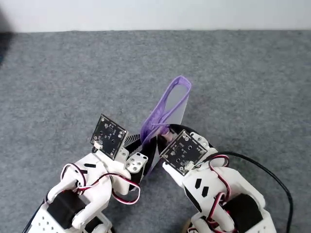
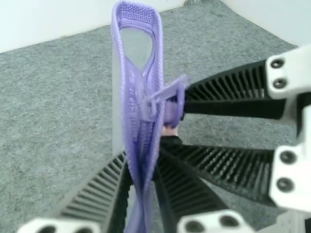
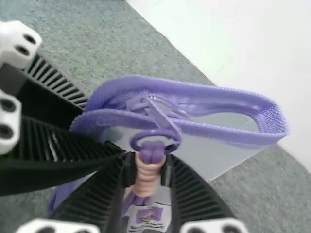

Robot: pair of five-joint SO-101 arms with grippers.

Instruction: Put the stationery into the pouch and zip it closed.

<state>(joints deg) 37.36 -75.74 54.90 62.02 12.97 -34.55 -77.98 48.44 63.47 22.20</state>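
A translucent pouch [image 1: 176, 104] with a purple zipper stands on edge between the two arms. Its far end gapes open in a loop [image 3: 252, 109]; the near part of the zip is drawn together. My left gripper [image 2: 143, 170] is shut on the pouch's zipper edge [image 2: 141, 121] at the near end. My right gripper [image 3: 147, 167] is shut on the zipper pull [image 3: 154, 141], a purple ring with a pink and purple cord. From above, the left gripper [image 1: 146, 148] and the right gripper [image 1: 165, 132] meet at the pouch's near end. What the pouch contains is hidden.
Grey felt-like table surface [image 1: 73, 82] lies all around the pouch, with a white wall [image 1: 155, 14] along the far edge. A black cable [image 1: 272, 179] trails off the right arm at the near right.
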